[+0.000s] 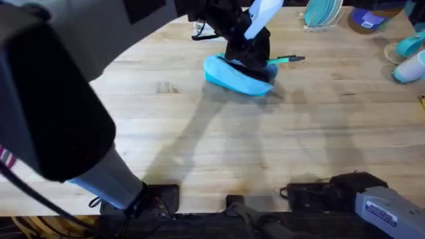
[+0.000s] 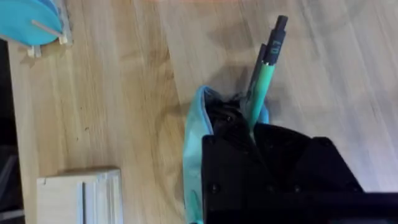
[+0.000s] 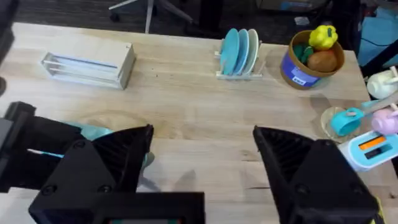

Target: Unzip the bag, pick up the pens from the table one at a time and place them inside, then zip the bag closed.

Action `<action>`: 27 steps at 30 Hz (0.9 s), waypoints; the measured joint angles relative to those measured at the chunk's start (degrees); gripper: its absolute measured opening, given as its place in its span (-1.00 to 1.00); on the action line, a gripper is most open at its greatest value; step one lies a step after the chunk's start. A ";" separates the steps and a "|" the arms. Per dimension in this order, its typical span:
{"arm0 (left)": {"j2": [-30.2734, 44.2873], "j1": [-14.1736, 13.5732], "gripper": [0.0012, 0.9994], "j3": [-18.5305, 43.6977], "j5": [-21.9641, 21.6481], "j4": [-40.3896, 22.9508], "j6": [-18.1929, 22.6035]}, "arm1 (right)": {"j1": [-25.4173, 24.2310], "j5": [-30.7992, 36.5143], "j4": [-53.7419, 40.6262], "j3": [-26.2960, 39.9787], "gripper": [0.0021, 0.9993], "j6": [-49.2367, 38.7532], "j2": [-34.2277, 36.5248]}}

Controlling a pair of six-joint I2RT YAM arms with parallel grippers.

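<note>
The turquoise bag lies at the far middle of the table. My left arm reaches across to it, and its gripper sits right over the bag. In the left wrist view the bag's mouth gapes open, and the green pen slants into it, dark tip outward, with my left gripper shut on its lower end. From overhead the pen pokes out to the right of the bag. My right gripper is open and empty, and its arm rests near the front right edge.
A rack of turquoise plates stands at the far edge, with a blue bowl of fruit beside it. Cups and small toys crowd the far right. A pale box sits beyond the bag.
</note>
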 joint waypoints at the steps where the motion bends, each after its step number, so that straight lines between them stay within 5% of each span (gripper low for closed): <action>1: 0.56 0.00 -0.92 0.00 0.52 0.54 0.06 | 0.00 0.00 -0.02 0.00 1.00 0.00 0.02; 13: 5.14 0.02 -0.92 0.00 0.11 1.45 0.45 | 0.00 0.00 -0.02 0.00 1.00 0.00 0.02; 27: 9.36 0.00 -0.92 0.00 -22.75 -1.37 0.45 | 0.00 0.00 -0.02 0.00 1.00 0.24 0.00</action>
